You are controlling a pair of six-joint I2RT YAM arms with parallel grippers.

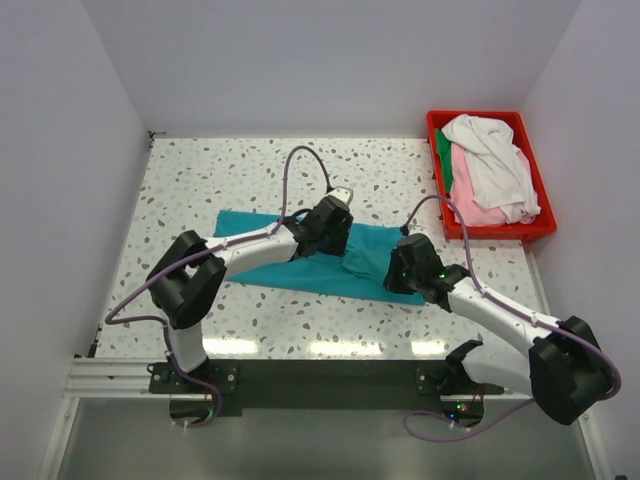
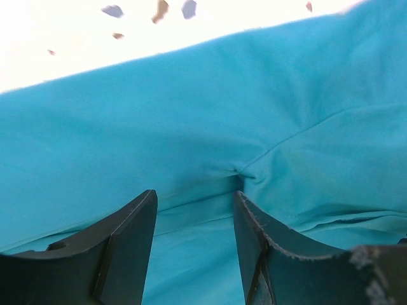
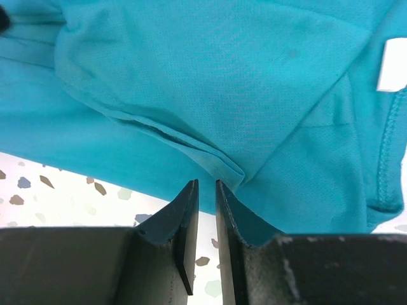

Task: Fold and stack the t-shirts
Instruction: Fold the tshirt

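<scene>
The teal t-shirt [image 1: 330, 272] lies spread across the middle of the table, bunched near its centre. My left gripper [image 1: 335, 243] is just above its middle; in the left wrist view the gripper [image 2: 194, 194] is open, with the jaws wide apart over the teal cloth [image 2: 191, 114] and a crease at the right fingertip. My right gripper [image 1: 393, 260] is at the shirt's right part. In the right wrist view it [image 3: 206, 183] is nearly closed at the near edge of the shirt [image 3: 210, 76], with folds running into its tips. White [image 1: 495, 160], pink [image 1: 478, 203] and dark green [image 1: 444, 160] t-shirts lie heaped in the bin.
The red plastic bin [image 1: 500, 233] stands at the back right corner, against the right wall. Speckled tabletop [image 1: 220, 170] shows around the shirt. Walls close in the table on the left, back and right. A white label [image 3: 393, 63] shows on the shirt.
</scene>
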